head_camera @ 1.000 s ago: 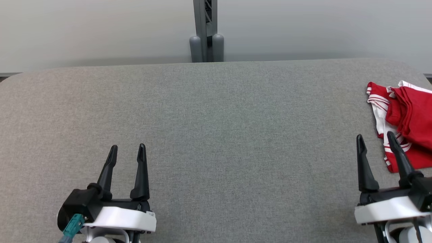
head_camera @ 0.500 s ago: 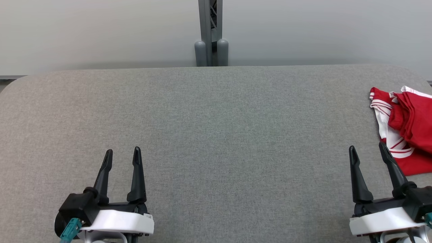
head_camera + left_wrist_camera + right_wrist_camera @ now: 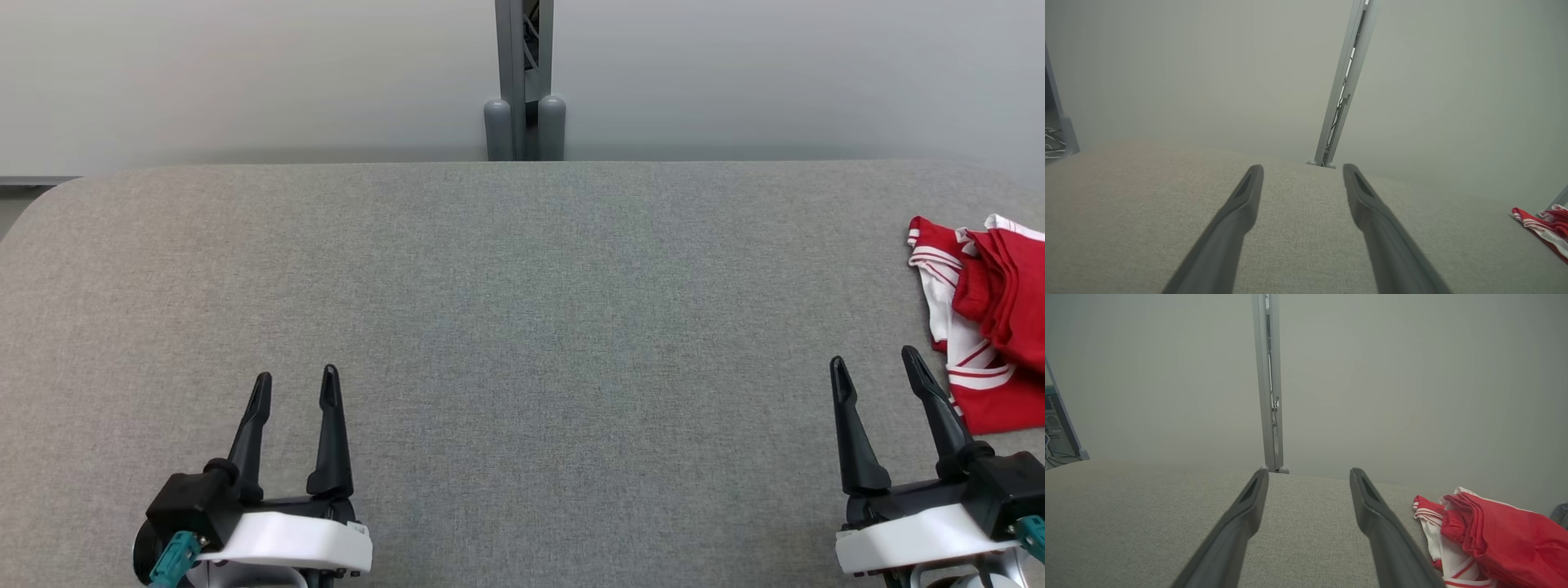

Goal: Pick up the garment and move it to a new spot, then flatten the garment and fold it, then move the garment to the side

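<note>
Garment (image 3: 998,286) lies folded over at your right — aside, as tasked — so left gripper (image 3: 295,374) and right gripper (image 3: 873,357) hang parted, empty.

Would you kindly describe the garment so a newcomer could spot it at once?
Start at the wide grey table. Follow it to its right edge, just beyond the right gripper. There lies the garment, bunched red cloth with white stripes, the only red thing there.
</note>
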{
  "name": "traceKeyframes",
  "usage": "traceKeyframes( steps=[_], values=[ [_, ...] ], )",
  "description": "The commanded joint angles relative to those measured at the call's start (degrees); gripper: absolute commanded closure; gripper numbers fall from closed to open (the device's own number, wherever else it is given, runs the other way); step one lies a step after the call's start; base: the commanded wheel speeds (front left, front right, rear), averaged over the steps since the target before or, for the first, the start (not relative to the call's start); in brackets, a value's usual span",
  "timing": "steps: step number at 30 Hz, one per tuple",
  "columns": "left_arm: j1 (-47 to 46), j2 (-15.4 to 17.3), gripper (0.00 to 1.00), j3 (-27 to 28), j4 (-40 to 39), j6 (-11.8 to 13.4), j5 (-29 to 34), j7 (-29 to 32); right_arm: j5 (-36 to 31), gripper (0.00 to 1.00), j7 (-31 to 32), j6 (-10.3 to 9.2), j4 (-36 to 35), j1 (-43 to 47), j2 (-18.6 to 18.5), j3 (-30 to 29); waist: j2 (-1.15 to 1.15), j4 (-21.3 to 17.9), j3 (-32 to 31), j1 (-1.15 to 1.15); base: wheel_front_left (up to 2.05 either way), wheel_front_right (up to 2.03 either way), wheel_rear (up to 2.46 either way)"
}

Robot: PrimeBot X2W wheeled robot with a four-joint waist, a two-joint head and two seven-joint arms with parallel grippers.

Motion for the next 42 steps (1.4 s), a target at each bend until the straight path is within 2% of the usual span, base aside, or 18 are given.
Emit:
traceKeyframes(
  steps=[1, 16, 32, 38, 39, 42],
  values=[
    [0.4, 0.2, 0.00, 0.4, -0.1, 0.3, -0.3, -0.1, 0.1, 0.00, -0.3, -0.02, 0.0, 0.0, -0.2, 0.0, 0.00, 0.0, 0.0, 0.00, 0.00, 0.00, 0.00],
    [1.1, 0.2, 0.00, 0.0, 1.2, -2.2, -2.2, -0.1, 0.5, 0.00, -0.3, -0.02, 0.4, 0.0, -0.2, -0.8, 0.00, -0.2, 0.0, 0.00, 0.00, 0.00, 0.00],
    [1.1, 0.2, 0.00, 0.6, 1.4, -1.5, -3.0, -0.1, 0.8, 0.00, -0.3, -0.02, 0.7, 0.1, -0.2, -0.7, 0.00, 0.2, 0.0, 0.00, 0.00, 0.00, 0.00],
    [0.9, 0.2, 0.00, 0.6, 1.9, -2.0, -3.8, -0.1, 0.7, 0.00, -0.3, -0.02, 0.7, -0.1, -0.2, -0.5, 0.00, 0.2, 0.0, 0.00, 0.00, 0.00, 0.00],
    [0.9, 0.0, 1.00, 0.5, 2.1, -1.8, -3.6, 0.0, 0.6, 1.00, 0.0, 0.00, 0.9, 0.0, 0.0, -0.4, 0.00, 0.2, 0.0, 0.00, 0.00, 0.00, 0.00],
    [1.7, -0.3, 1.00, 0.2, 3.6, -1.8, -3.6, 0.0, 0.6, 1.00, 0.2, 0.00, 2.5, 0.7, 0.6, -0.4, 0.00, 0.2, 0.0, 0.00, 0.00, 0.00, 0.00]
  ],
)
